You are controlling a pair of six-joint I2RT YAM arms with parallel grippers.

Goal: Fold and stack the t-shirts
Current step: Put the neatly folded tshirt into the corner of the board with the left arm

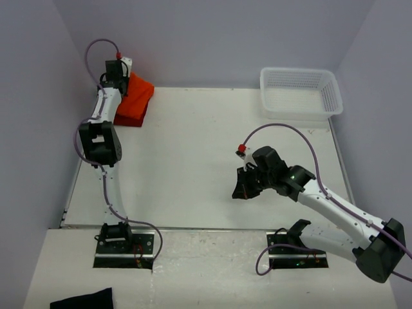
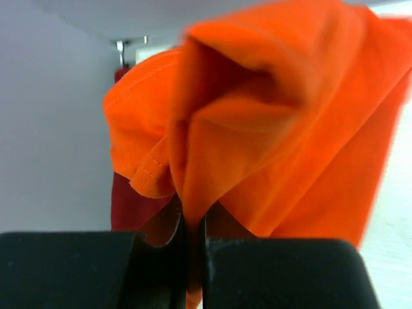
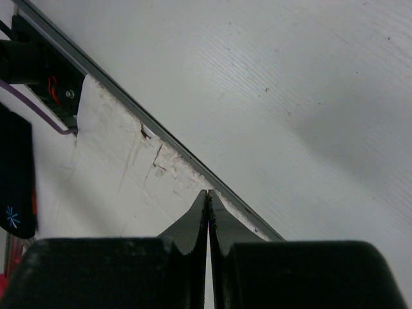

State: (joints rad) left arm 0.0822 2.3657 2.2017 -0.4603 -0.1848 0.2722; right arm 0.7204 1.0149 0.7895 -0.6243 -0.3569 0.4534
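We are pinching a fold of the orange t-shirt (image 2: 277, 116) tight in our left gripper (image 2: 193, 219) at the far left corner of the table (image 1: 193, 167), over the crimson t-shirt (image 2: 132, 206) lying there. Our right gripper (image 3: 207, 212) is hovering mid-table, jaws pressed together on nothing. A white basket (image 1: 299, 93) is occupying the far right corner.

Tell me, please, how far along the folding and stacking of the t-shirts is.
Done: the crimson t-shirt lies compact in the far left corner. In hand: the left tool is shut on a bunched fold of the orange t-shirt, over the crimson one; the right tool is shut and empty. Left: settle the orange one neatly on top and release.
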